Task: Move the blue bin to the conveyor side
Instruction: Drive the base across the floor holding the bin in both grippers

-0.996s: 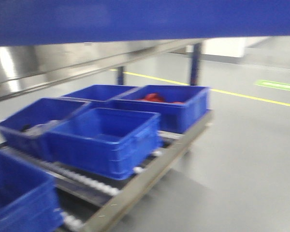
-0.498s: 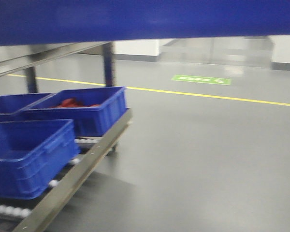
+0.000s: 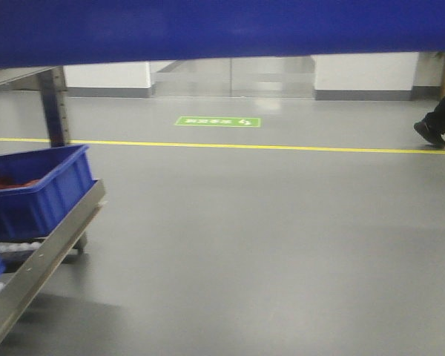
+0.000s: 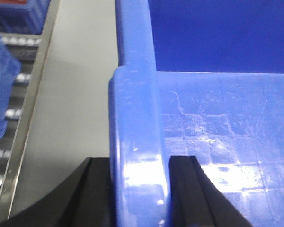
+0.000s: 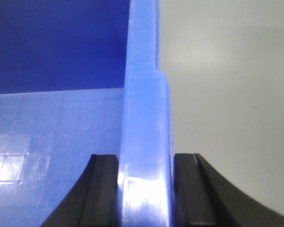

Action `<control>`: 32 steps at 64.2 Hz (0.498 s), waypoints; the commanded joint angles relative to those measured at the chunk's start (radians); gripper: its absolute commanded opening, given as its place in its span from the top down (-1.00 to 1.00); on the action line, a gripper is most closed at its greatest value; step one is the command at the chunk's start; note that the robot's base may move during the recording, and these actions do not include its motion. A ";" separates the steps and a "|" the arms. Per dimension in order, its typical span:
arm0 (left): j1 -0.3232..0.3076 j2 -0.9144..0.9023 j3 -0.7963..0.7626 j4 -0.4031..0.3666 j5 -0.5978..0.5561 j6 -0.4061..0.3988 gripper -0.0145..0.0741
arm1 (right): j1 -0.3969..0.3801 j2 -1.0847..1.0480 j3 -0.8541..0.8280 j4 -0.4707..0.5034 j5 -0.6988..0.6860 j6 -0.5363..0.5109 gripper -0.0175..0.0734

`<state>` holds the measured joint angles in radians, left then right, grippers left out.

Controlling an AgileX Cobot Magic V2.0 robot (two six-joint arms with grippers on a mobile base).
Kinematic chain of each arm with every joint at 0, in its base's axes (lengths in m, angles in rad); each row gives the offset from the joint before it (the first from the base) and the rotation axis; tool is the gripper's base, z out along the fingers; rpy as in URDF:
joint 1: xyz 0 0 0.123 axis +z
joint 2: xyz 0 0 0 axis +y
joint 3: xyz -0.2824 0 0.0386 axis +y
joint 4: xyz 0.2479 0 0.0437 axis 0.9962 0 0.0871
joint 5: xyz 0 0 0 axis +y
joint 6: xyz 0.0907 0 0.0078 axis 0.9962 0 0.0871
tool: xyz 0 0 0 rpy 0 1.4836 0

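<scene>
While the blue bin (image 3: 222, 30) — cut off, blurred — hides the front view's top, both jaws clamp its rim (image 4: 137, 156).

I see the blue bin (image 3: 222, 30) as a deep, flat blue band across 12 o'clock in the front view. From the wrists its rim is a lighter glossy blue with white glare, and its bottom carries a faint square grid. The left tool (image 4: 138, 165) and right tool (image 5: 146, 163) are matt black. The floor (image 3: 282, 245) is plain grey, crossed by a yellow line (image 3: 282, 147), with a green patch (image 3: 218, 122) lettered in white toward 12 o'clock. At 9 o'clock a smaller blue crate (image 3: 37, 193) holds red contents (image 3: 4, 180), on a silver-grey rack (image 3: 37, 267) with white rollers (image 3: 15, 247). At 3 o'clock I see a black shoe (image 3: 429, 133).
</scene>
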<state>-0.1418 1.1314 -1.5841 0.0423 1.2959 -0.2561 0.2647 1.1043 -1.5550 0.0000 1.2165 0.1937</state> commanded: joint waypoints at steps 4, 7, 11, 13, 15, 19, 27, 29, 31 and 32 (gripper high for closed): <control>-0.005 -0.018 -0.016 0.019 -0.075 0.011 0.71 | -0.002 -0.022 -0.015 -0.044 -0.096 -0.011 0.79; -0.005 -0.018 -0.016 0.019 -0.075 0.011 0.71 | -0.002 -0.022 -0.015 -0.044 -0.096 -0.011 0.79; -0.005 -0.018 -0.016 0.019 -0.075 0.011 0.71 | -0.002 -0.022 -0.015 -0.044 -0.096 -0.011 0.79; -0.005 -0.018 -0.016 0.019 -0.075 0.011 0.71 | -0.002 -0.022 -0.015 -0.044 -0.096 -0.011 0.79; -0.005 -0.018 -0.016 0.019 -0.075 0.011 0.71 | -0.002 -0.022 -0.015 -0.044 -0.096 -0.011 0.79; -0.005 -0.018 -0.016 0.019 -0.075 0.011 0.71 | -0.002 -0.022 -0.015 -0.044 -0.096 -0.011 0.79; -0.005 -0.018 -0.016 0.025 -0.075 0.011 0.71 | -0.002 -0.022 -0.015 -0.044 -0.096 -0.011 0.79; -0.005 -0.018 -0.016 0.025 -0.075 0.011 0.71 | -0.002 -0.022 -0.015 -0.044 -0.096 -0.011 0.79; -0.005 -0.018 -0.016 0.025 -0.075 0.011 0.71 | -0.002 -0.022 -0.015 -0.044 -0.096 -0.011 0.79; -0.005 -0.018 -0.016 0.025 -0.075 0.011 0.71 | -0.002 -0.022 -0.015 -0.044 -0.096 -0.011 0.79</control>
<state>-0.1418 1.1314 -1.5841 0.0423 1.2959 -0.2561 0.2647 1.1027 -1.5550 0.0000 1.2165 0.1937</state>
